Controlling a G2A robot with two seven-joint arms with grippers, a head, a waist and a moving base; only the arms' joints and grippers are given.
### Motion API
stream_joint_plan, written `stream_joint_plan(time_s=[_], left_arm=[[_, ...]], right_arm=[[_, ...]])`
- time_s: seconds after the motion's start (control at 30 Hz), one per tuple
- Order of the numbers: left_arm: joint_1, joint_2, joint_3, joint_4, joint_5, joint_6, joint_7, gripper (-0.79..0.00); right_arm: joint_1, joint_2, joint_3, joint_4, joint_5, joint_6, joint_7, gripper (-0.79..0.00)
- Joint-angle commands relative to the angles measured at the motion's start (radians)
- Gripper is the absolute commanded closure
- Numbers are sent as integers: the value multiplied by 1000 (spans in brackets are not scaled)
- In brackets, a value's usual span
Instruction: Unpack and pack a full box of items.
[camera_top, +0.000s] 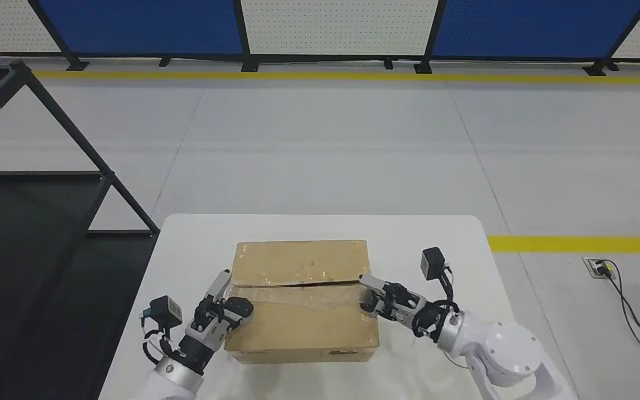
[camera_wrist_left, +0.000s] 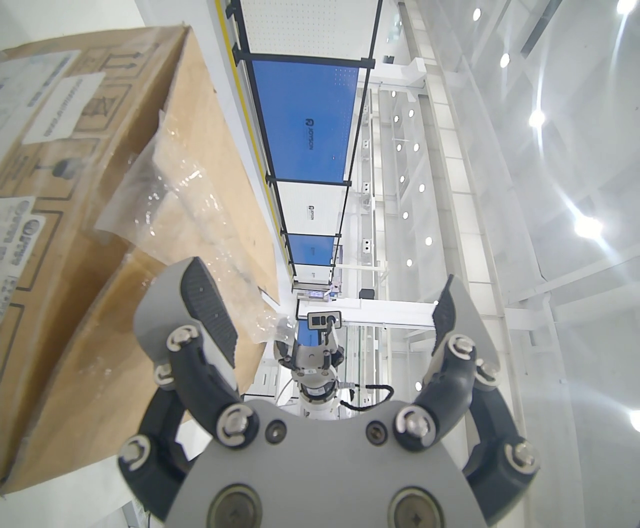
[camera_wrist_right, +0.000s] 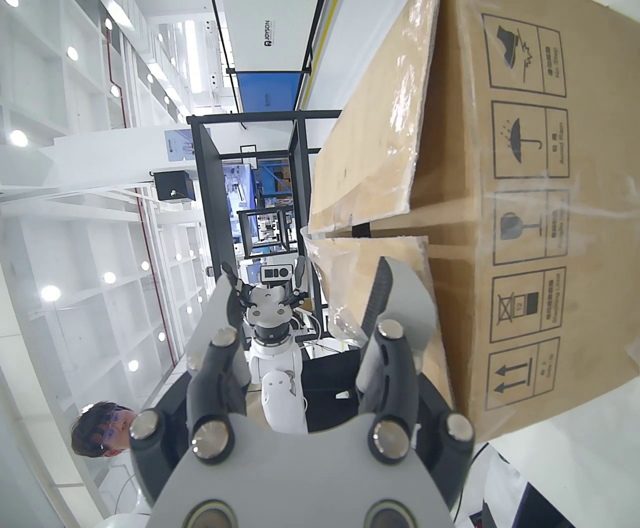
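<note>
A brown cardboard box (camera_top: 300, 305) lies in the middle of the white table, its two top flaps down along a centre seam with loose clear tape (camera_wrist_left: 185, 200) peeling off. At the box's left end my left gripper (camera_top: 225, 302) is open beside the top edge (camera_wrist_left: 330, 310), holding nothing. My right gripper (camera_top: 372, 290) is open at the right end, at seam height. In the right wrist view the right gripper (camera_wrist_right: 305, 295) has one finger (camera_wrist_right: 387, 300) close against the nearer flap, and the far flap (camera_wrist_right: 380, 150) stands slightly raised, leaving a small gap.
The white table (camera_top: 430, 240) has bare surface behind the box and on both sides. A black metal frame (camera_top: 60, 130) stands off the table's left. Blue and white partition panels (camera_top: 340, 25) line the back of the floor.
</note>
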Motion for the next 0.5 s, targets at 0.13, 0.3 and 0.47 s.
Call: stream_joint_plan(time_s=[0.13, 0.3, 0.47], left_arm=[[0, -1, -1, 0, -3, 1, -2, -785], [-1, -2, -4, 3, -7, 2, -1, -785], [-1, -2, -10, 5, -15, 1, -2, -785]], right_arm=[[-2, 3, 3, -27, -12, -10, -5, 0], [21, 3, -6, -34, -22, -2, -3, 0], [45, 3, -19, -39, -25, 4, 4, 0]])
